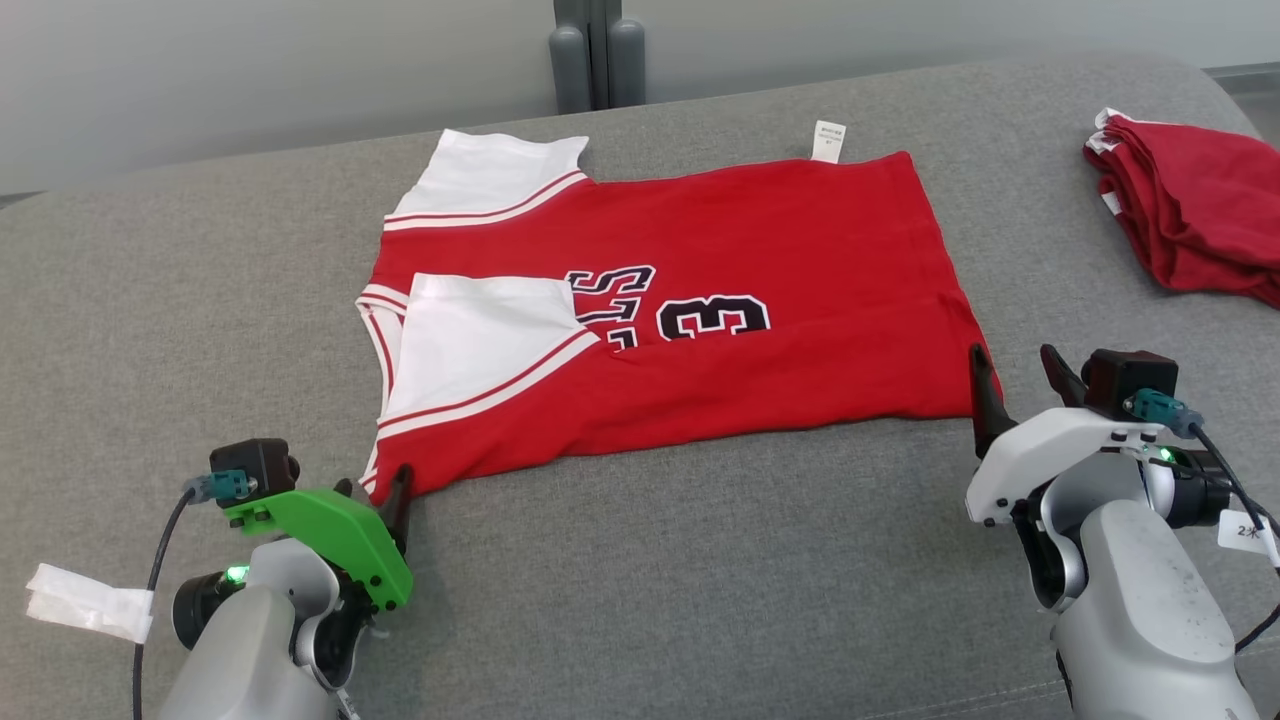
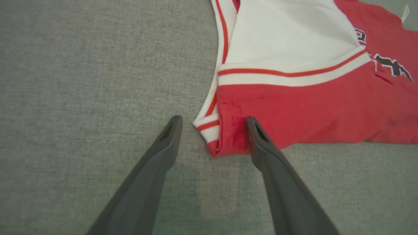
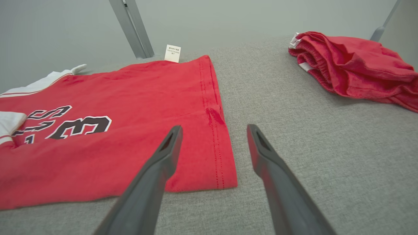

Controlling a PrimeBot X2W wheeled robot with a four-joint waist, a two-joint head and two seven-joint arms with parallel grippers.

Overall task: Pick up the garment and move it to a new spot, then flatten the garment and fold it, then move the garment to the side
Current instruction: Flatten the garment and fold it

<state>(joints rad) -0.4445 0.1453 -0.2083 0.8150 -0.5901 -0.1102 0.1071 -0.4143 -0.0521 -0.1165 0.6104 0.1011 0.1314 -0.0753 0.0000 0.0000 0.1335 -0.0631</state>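
A red sports jersey (image 1: 700, 300) with white sleeves and a black number three lies spread sideways on a grey cloth-covered desk (image 1: 700, 560). One white sleeve (image 1: 480, 340) is folded in over the chest.

The jersey looks light, soft and limp. It would probably sag and crease if lifted at one point, so the two near corners seem the best places to grip. Pinching both layers together should keep the shape.

The left gripper (image 1: 372, 492) sits at the near shoulder corner, jaws spread and holding nothing. In the left wrist view the corner (image 2: 222, 143) lies between the left gripper (image 2: 213, 121) fingers. One finger (image 2: 261, 143) is over the red cloth and the other is over bare desk.

The right gripper (image 1: 1012, 365) sits at the near hem corner, jaws also spread and empty. In the right wrist view the hem edge (image 3: 222, 156) runs between the right gripper (image 3: 214, 129) fingers, with one finger over cloth.

A second bundle of red clothing (image 1: 1190, 210) lies well beyond the right jaws.
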